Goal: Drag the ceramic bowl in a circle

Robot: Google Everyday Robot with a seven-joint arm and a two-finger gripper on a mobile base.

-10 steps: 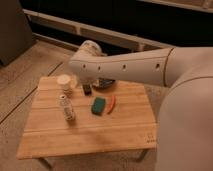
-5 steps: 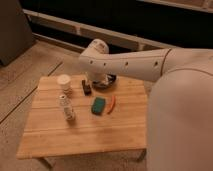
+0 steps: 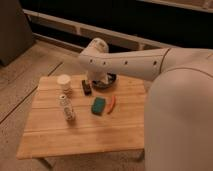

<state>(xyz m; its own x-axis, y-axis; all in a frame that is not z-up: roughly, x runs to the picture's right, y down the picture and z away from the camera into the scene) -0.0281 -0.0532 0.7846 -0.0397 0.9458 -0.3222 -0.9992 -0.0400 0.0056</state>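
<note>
The ceramic bowl (image 3: 112,80) is dark and round and stands at the back edge of the wooden table (image 3: 85,132). Much of it shows, though my white arm (image 3: 125,62) reaches in from the right and covers the rest. My gripper (image 3: 98,81) hangs down from the wrist over the bowl's left part, open, with its tips mostly hidden behind the arm's shell. I cannot tell whether it touches the bowl.
A white cup (image 3: 64,81) stands at the back left. A small dark block (image 3: 86,88) lies just left of the bowl. In front are a green sponge (image 3: 98,105), an orange-red stick (image 3: 112,103) and a small clear bottle (image 3: 67,108).
My arm has swung down and slightly right over the back of the table, and now covers less of the bowl. The objects on the table have not moved.
</note>
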